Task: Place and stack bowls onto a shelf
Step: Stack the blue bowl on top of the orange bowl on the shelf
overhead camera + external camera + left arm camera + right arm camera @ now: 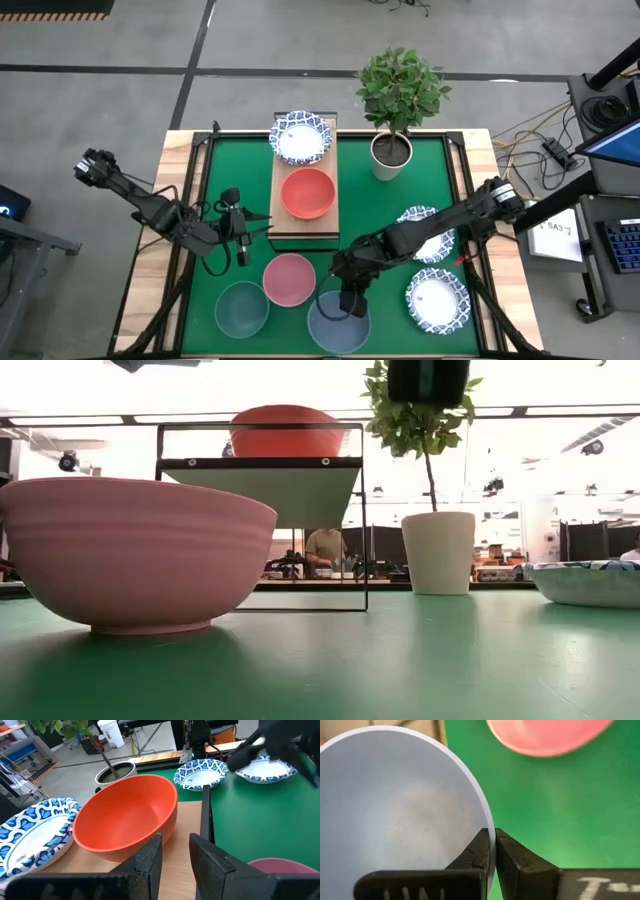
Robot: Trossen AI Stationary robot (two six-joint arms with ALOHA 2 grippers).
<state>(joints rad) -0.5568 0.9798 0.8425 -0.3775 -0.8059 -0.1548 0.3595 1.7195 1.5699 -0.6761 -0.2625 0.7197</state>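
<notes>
The light-wood shelf (290, 222) holds a white bowl with a blue rim (300, 138) at its far end and a red bowl (308, 193) in its middle. The pink bowl (289, 278) and grey-green bowl (241, 308) are on the green mat near the front. Two more blue-rimmed bowls (437, 300) (425, 230) lie at the right. My right gripper (348, 296) is shut on the blue bowl. My left gripper (241, 238) is nearly shut and empty beside the shelf's near left corner, facing the red bowl (125, 817). My right gripper pinches the blue bowl's rim (489, 832) on the bowl's far side, one finger inside the bowl and one outside. The fingers come from above, pointing down, across the rim. The bowl is clear of the mat.
A white plant pot (391, 152) with a leafy plant stands right of the shelf's far end. My right arm (430, 232) reaches across one blue-rimmed bowl. The green mat (390, 205) is bare between the shelf and the right-hand bowls.
</notes>
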